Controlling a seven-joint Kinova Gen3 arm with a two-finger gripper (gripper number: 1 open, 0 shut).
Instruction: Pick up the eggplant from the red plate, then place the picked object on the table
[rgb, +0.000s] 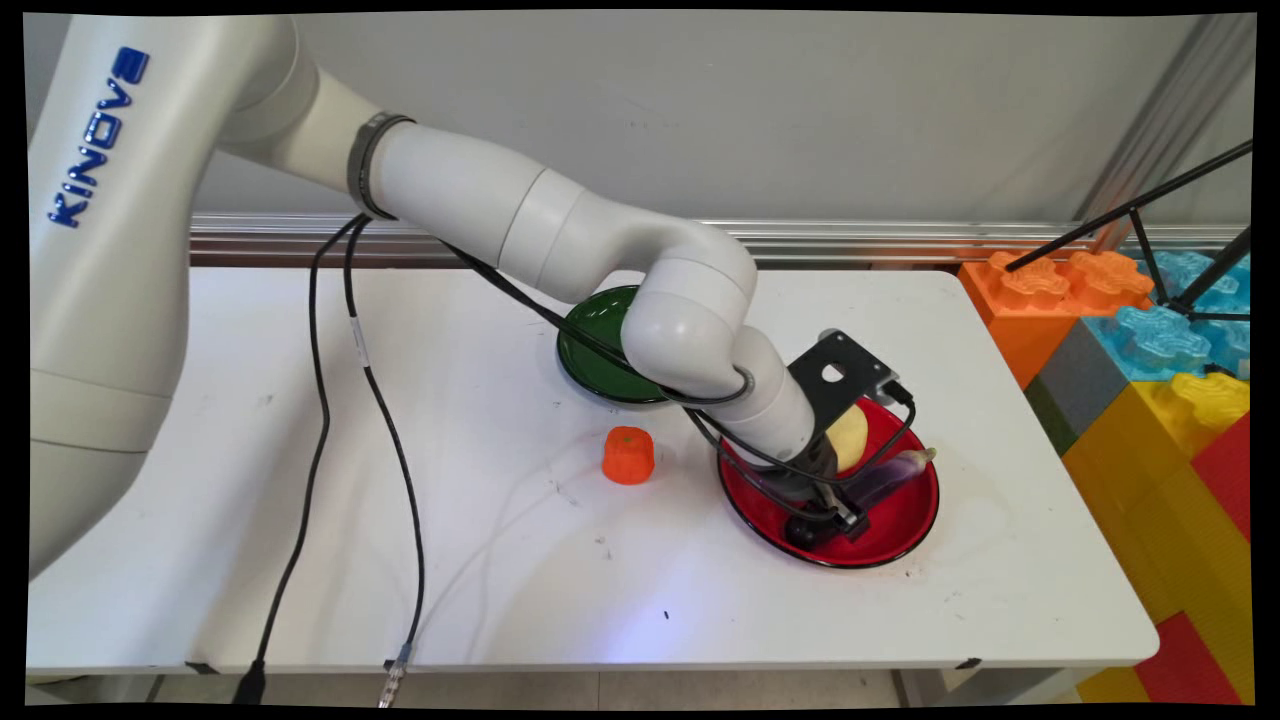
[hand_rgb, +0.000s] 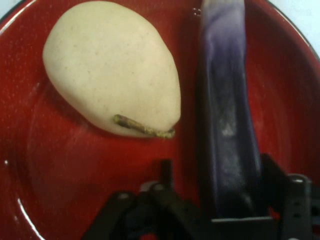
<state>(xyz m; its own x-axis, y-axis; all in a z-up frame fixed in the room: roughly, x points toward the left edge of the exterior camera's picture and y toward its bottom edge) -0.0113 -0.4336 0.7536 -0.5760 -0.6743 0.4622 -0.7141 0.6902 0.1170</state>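
White table (rgb: 300, 560), matte, lightly scuffed, set against a grey wall; stacked oversized toy bricks (rgb: 1150, 400) in orange, blue, yellow and red stand off its 3 o'clock edge.

Red plate (rgb: 900, 525): round, glossy, shallow, dark-rimmed; at about 4 o'clock from the table's centre. It holds two items, lying side by side with a narrow gap between them.

Eggplant (hand_rgb: 227, 110): long, slender, smooth purple skin paling toward one end; lies across the plate's floor. The gripper (hand_rgb: 239, 200), black, two-fingered, is lowered into the plate and straddles it, one finger on each side, pinching its darker end.

Pear-like fruit (hand_rgb: 112, 70): cream-yellow, rounded and tapering, finely speckled, with a short brown stem; rests on its side just beside the eggplant, clear of the fingers.

Orange piece (rgb: 628, 455): small, squat, ribbed, with a green spot on top; stands on the bare table at 9 o'clock from the red plate.

Green plate (rgb: 590, 345): glossy, round, partly hidden by the arm, at 10 o'clock from the red plate.
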